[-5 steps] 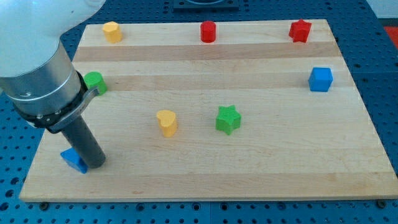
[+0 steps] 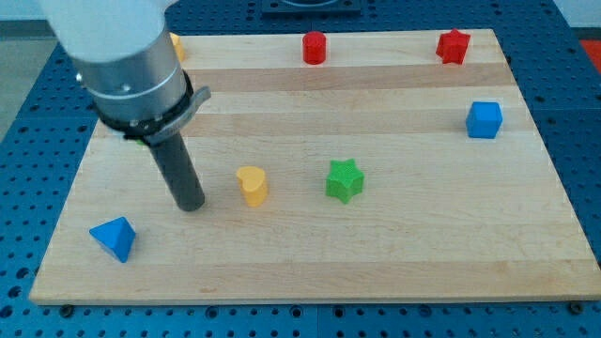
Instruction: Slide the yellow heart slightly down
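Tip (image 2: 192,206) of my rod rests on the wooden board (image 2: 413,253), holding nothing, just left of the yellow heart (image 2: 252,185) at mid-board. Green star (image 2: 345,179) sits right of the heart; blue triangular block (image 2: 115,238) lies near the lower-left corner.

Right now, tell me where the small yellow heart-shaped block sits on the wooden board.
The yellow heart block sits left of the board's centre in the camera view, between my tip on its left and the green star block on its right, touching neither.

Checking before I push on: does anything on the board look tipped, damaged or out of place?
Nothing stands out. The yellow heart stands upright beside the green star, and my tip sits to its left in the view, apart from it. The blue triangular block lies undamaged.
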Available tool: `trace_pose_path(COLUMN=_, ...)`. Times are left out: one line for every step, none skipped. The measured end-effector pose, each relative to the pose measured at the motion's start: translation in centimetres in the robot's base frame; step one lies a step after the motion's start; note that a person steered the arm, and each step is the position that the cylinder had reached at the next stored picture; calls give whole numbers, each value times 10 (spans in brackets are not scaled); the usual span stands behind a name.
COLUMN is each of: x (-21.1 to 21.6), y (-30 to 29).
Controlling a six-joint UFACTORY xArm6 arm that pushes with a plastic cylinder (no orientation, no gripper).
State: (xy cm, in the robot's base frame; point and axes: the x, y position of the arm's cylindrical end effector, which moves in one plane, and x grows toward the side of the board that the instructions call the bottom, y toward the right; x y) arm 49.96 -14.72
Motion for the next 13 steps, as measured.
trace_pose_path(x=-24, y=9)
trace_pose_path(x=-33, y=38)
trace_pose_path(x=-30, y=61)
trace_pose_path(x=-14, y=79)
trace_pose_path(x=2, y=92)
trace_pose_path(x=9, y=109)
trace_pose_path(x=13, y=122)
trace_pose_path(x=13, y=122)
trace_pose_path(x=1, y=122)
trace_pose_path(x=-8, y=114)
trace_pose_path(x=3, y=102)
trace_pose_path(x=19, y=96)
trace_pose_path(x=29, y=94)
